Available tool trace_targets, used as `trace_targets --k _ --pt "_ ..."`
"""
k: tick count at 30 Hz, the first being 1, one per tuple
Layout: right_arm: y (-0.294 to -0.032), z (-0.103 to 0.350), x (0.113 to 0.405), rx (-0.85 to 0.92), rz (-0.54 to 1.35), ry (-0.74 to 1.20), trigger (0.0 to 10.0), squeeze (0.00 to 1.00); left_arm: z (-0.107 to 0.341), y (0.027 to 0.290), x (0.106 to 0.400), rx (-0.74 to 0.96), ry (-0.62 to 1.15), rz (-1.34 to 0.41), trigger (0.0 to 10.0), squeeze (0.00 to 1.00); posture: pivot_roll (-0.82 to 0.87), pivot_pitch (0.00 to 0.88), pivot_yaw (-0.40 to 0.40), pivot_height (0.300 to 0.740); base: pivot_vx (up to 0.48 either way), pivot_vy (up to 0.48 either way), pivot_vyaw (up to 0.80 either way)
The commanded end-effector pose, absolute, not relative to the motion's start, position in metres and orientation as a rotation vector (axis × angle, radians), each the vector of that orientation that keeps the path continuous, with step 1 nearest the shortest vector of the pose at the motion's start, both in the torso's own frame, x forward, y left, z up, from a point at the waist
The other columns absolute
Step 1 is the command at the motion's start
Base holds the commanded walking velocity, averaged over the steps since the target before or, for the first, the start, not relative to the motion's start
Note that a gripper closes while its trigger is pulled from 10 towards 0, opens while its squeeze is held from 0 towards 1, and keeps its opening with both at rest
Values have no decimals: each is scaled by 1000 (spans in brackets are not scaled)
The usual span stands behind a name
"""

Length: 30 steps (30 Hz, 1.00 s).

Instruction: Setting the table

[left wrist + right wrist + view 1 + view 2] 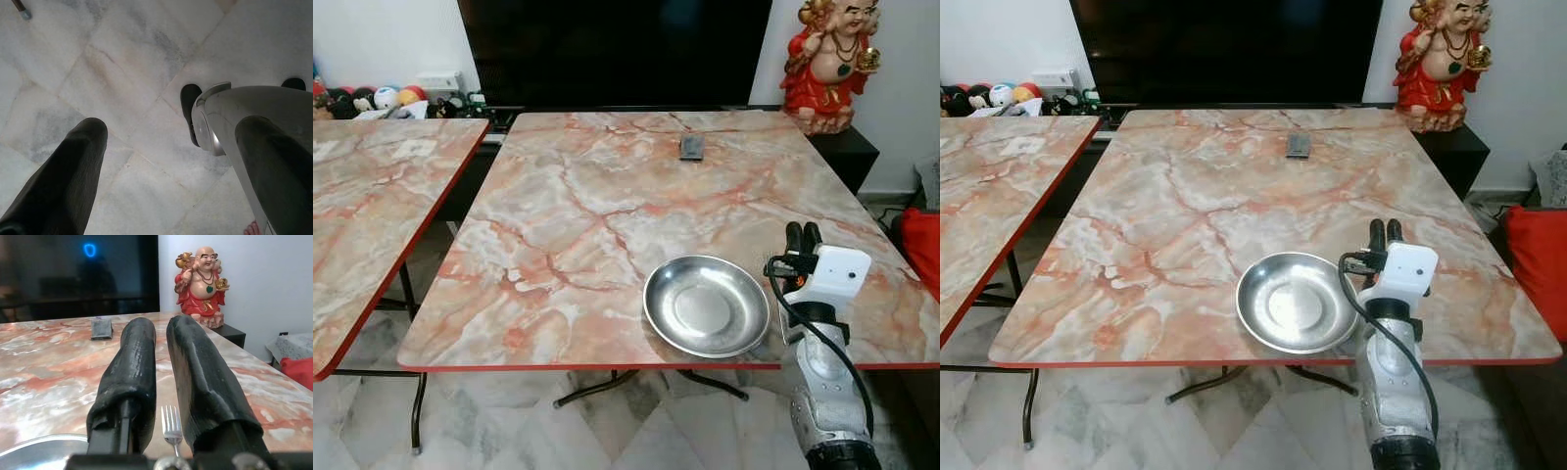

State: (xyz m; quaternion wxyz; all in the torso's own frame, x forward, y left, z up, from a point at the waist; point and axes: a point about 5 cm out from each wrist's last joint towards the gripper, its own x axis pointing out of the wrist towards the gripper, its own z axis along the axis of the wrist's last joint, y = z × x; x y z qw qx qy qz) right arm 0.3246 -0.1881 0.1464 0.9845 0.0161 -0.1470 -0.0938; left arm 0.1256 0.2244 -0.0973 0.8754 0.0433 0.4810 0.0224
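1. Right now, my right gripper (161,357) hovers low over the near right part of a marble-patterned table (607,206), just beside a round metal plate (706,305).
2. Its two long black fingers (129,377) stand close together with only a narrow gap between them, and they hold nothing.
3. Seen from my right wrist, a silver fork (171,428) lies on the tabletop under that gap, tines pointing away from me. Whether the fingers touch it I cannot tell.
4. That plate is shallow, shiny and empty. It sits near the table's front edge, right of centre, and its rim shows at the bottom corner of the right wrist view.
5. Far across the table, near its back edge, lies a small dark flat rectangular object (691,147).
6. Behind the table stands a large dark screen (617,49). At the back right corner, on a dark low cabinet, sits a red and gold laughing Buddha figure (830,59).
7. A second table (372,196) with the same orange-veined top and red edging stands to my left, apart from the first.
8. My left gripper (166,161) hangs down over the pale marble floor (122,73), its fingers spread wide apart and empty. My own silver leg shows beyond them.
9. Something red (922,250) sits at the far right, beyond the table's side.
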Motion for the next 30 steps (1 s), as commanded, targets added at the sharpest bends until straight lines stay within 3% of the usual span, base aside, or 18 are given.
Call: trace_targets --k 1,4,10,30 --pt "-184 150 325 28 -176 -302 10000 0 -100 226 116 85 1041 55 10000 0 -31 0 5 740 0 0 0" --pt "-184 153 323 -11 -170 -313 10000 0 -100 226 116 83 1041 56 10000 0 -24 0 0 740 0 -154 0" --pt "-183 155 320 -16 -170 -323 10000 0 -100 228 114 86 1043 63 10000 0 0 3 -2 740 0 0 773" --pt "-177 158 322 5 -168 -318 10000 0 -100 230 113 83 1047 64 10000 0 11 53 1 740 0 480 0"
